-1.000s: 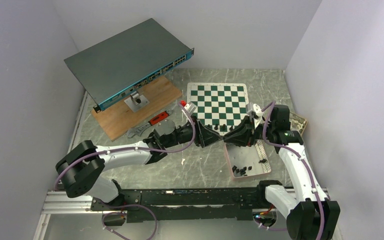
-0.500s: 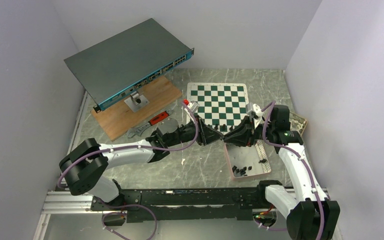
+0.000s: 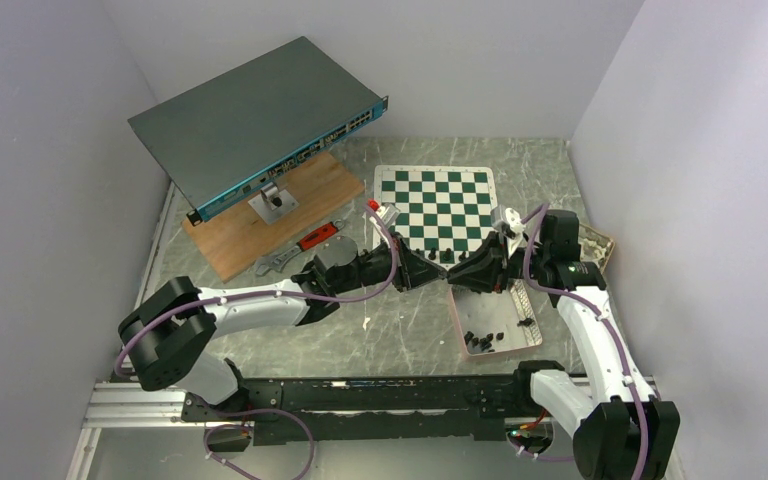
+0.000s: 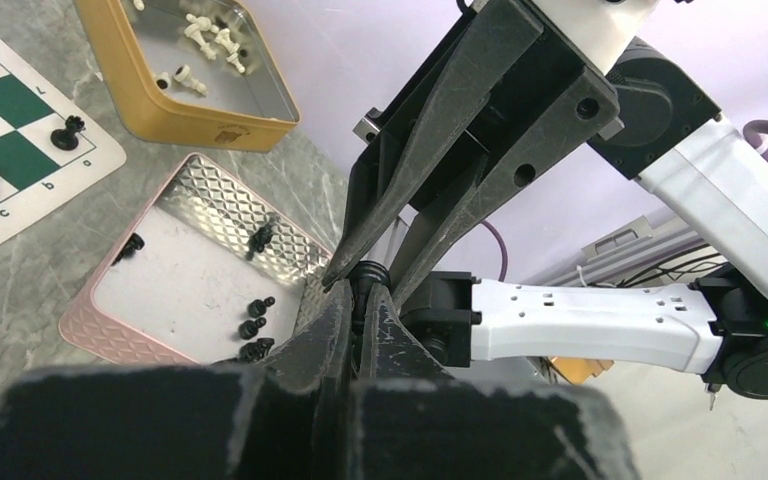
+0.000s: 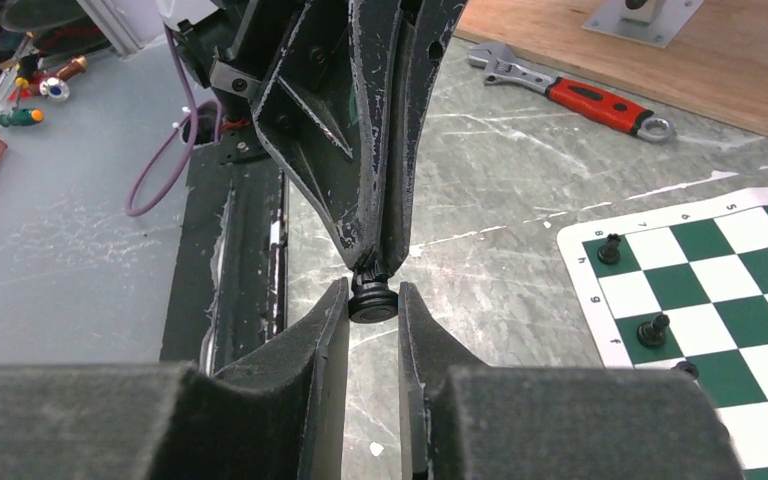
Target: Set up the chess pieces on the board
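Observation:
My two grippers meet tip to tip above the table, just in front of the board's (image 3: pixel 436 180) near edge. A single black chess piece (image 5: pixel 372 300) hangs between them. My right gripper (image 5: pixel 373 296) is shut on its round base. My left gripper (image 4: pixel 365 290) is shut on its narrow top (image 4: pixel 371 272). In the top view the left gripper (image 3: pixel 437 272) comes in from the left and the right gripper (image 3: pixel 456 275) from the right. A few black pieces (image 3: pixel 447 256) stand on the board's near rows. More black pieces (image 3: pixel 482 338) lie in the pink-rimmed tray (image 3: pixel 457 318).
A gold tin (image 4: pixel 160 110) with white pieces sits to the right of the board. Left of the board lie a red-handled wrench (image 3: pixel 305 248) and a wooden plank (image 3: pixel 260 215). Over the plank a network switch (image 3: pixel 260 120) rests on a stand. Walls close in on three sides.
My left gripper has moved a little right and closed onto the top of the piece that the right gripper holds. The right arm has stayed in place.

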Robot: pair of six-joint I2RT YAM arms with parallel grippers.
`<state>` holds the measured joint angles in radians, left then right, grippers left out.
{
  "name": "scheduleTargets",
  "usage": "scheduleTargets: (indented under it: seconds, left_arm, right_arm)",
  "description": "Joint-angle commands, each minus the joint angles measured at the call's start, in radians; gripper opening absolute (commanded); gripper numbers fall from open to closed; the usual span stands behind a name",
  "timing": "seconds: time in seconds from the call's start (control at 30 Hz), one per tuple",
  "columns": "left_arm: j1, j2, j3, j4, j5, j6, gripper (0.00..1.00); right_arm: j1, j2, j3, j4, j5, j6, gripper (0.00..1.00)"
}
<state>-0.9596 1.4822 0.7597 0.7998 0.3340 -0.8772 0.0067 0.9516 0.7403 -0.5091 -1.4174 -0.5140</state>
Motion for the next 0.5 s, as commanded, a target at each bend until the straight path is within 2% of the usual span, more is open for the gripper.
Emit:
scheduleTargets:
  seconds: [0.0,0.1,0.17,0.23,0.3,0.47]
  left_arm:
    - [-0.006,-0.037,0.039,-0.040,-0.016,0.054,0.00]
    - [-0.003,-0.085,0.047,-0.177,-0.066,0.119,0.00]
    - [-0.001,-0.123,0.053,-0.293,-0.118,0.173,0.00]
    - [0.002,-0.160,0.061,-0.430,-0.180,0.221,0.00]
    - [0.007,-0.184,0.076,-0.553,-0.255,0.265,0.00]
    - [0.013,-0.147,0.200,-0.876,-0.431,0.351,0.00]
  right_arm:
    - [-0.002,-0.014,0.012,-0.047,-0.029,-0.081,0.10]
    - [-0.024,-0.017,0.038,-0.157,-0.016,-0.222,0.59]
    - [-0.038,-0.019,0.060,-0.219,0.019,-0.286,0.79]
    - [-0.049,-0.026,0.079,-0.244,0.074,-0.306,0.85]
    - [-0.063,-0.033,0.087,-0.215,0.139,-0.255,0.90]
    - [-0.092,-0.040,0.068,-0.091,0.272,-0.097,0.91]
